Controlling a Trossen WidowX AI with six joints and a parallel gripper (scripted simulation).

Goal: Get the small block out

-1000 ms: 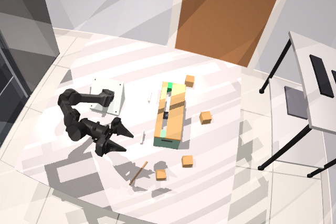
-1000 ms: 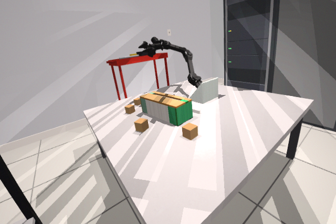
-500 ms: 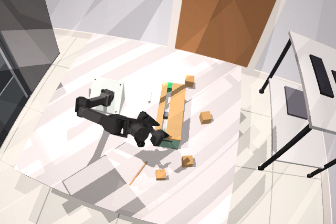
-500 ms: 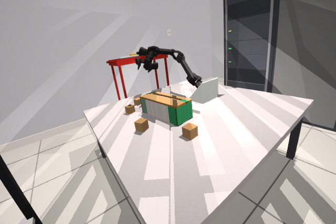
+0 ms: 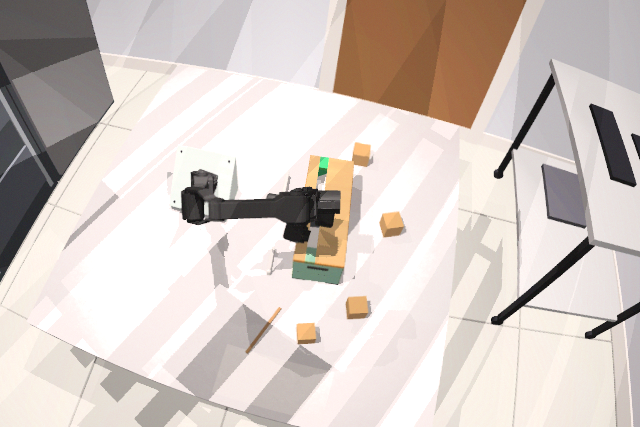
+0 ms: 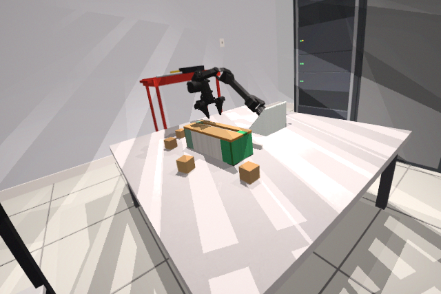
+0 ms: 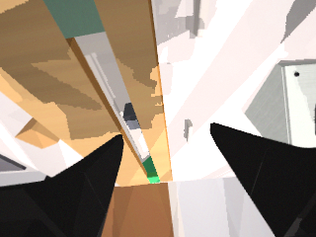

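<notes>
The box (image 5: 345, 176) (image 6: 213, 128) (image 7: 130, 30) stands on the table, with an orange-brown top and a long narrow slot along it. One end is bright green (image 5: 323, 166) (image 6: 242, 150) (image 7: 150, 169); the other is dull green (image 5: 316, 274) (image 7: 76, 17) with a dark slit in its outer face. A small dark block (image 7: 129, 113) shows through the top slot in the wrist view, between the two ends; the arm hides it in the top view. My gripper (image 6: 214, 116) (image 7: 166, 132) is open and empty, pointing down above the box top, fingertips clear of it.
Several orange-brown cubes stand around the box, one (image 5: 361, 154) (image 6: 249, 172) near the bright green end. A thin brown stick (image 5: 263, 330) lies beyond the dull green end. Small white pieces (image 5: 271, 262) (image 7: 188, 129) stand on the arm-base side. A pale plate (image 5: 224, 166) (image 6: 272, 120) is at the arm's base.
</notes>
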